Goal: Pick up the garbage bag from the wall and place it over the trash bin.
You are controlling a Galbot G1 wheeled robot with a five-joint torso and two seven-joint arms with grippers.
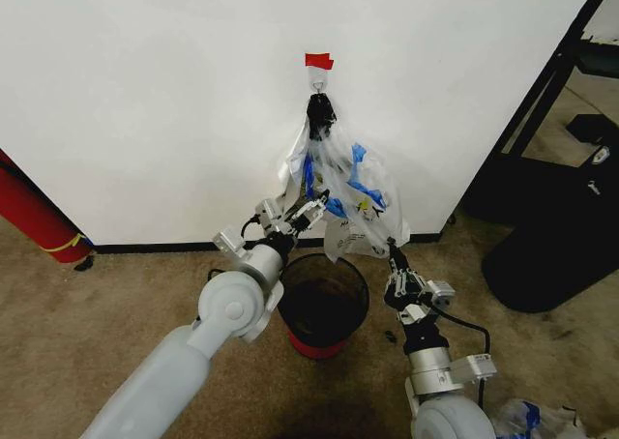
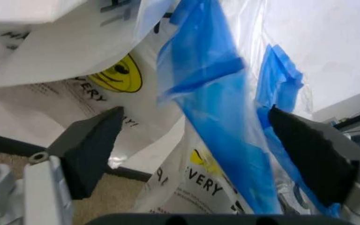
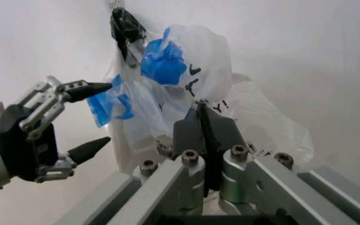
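While the garbage bag (image 1: 348,192) hangs from the hook (image 1: 318,79) on the wall (image 1: 145,91), the task is barely begun. On the left, the left gripper (image 1: 311,207) has its fingers spread around a blue fold of the bag. Below, the trash bin (image 1: 324,304) stands unlined on the floor. On the right, the right gripper (image 1: 394,256) pinches the bag's lower edge. Unhooking and draping remain.

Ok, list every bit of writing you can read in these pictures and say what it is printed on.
"VERY": black letters on the garbage bag, under a yellow smiley, left wrist view.
"VERY": partly hidden, beside the second smiley on the same bag.
Other black lettering on the bag: cut off or too blurred to read.
Red tape: no writing.
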